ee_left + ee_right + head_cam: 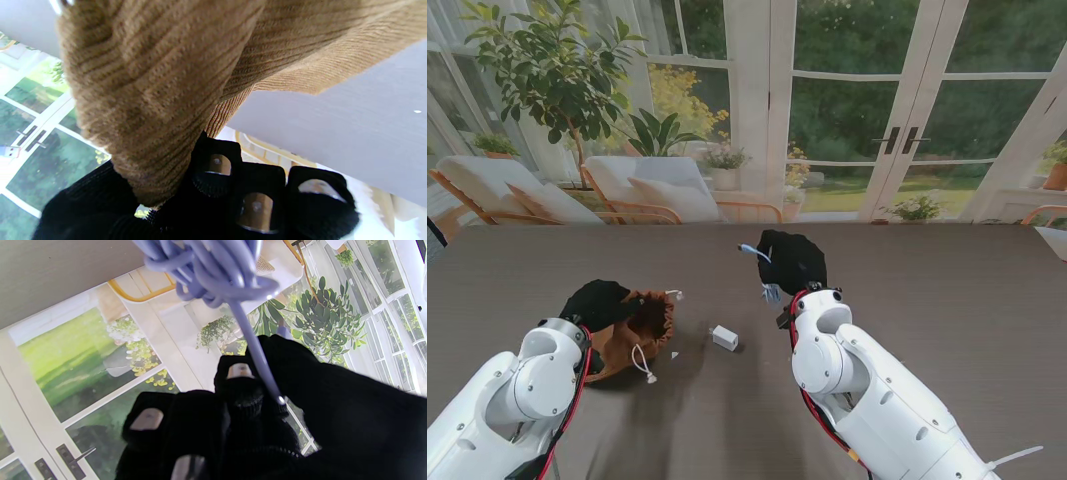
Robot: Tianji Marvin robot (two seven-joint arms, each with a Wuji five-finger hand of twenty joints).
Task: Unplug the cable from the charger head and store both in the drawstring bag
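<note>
Fingers (pixel 240 386) of right hand (pixel 793 262) pinching cable (pixel 213 270), left hand (pixel 599 303) gripping bag (pixel 642 325), bag's inside partly visible

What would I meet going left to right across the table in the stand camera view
Left robot hand gripping the brown drawstring bag → white charger head lying loose on the table → right robot hand holding the bundled blue cable.

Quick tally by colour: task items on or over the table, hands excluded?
Brown: 1, drawstring bag, held by the left robot hand
White: 1, charger head, lying on the table
Lilac-blue: 1, cable, held by the right robot hand
Total: 3
</note>
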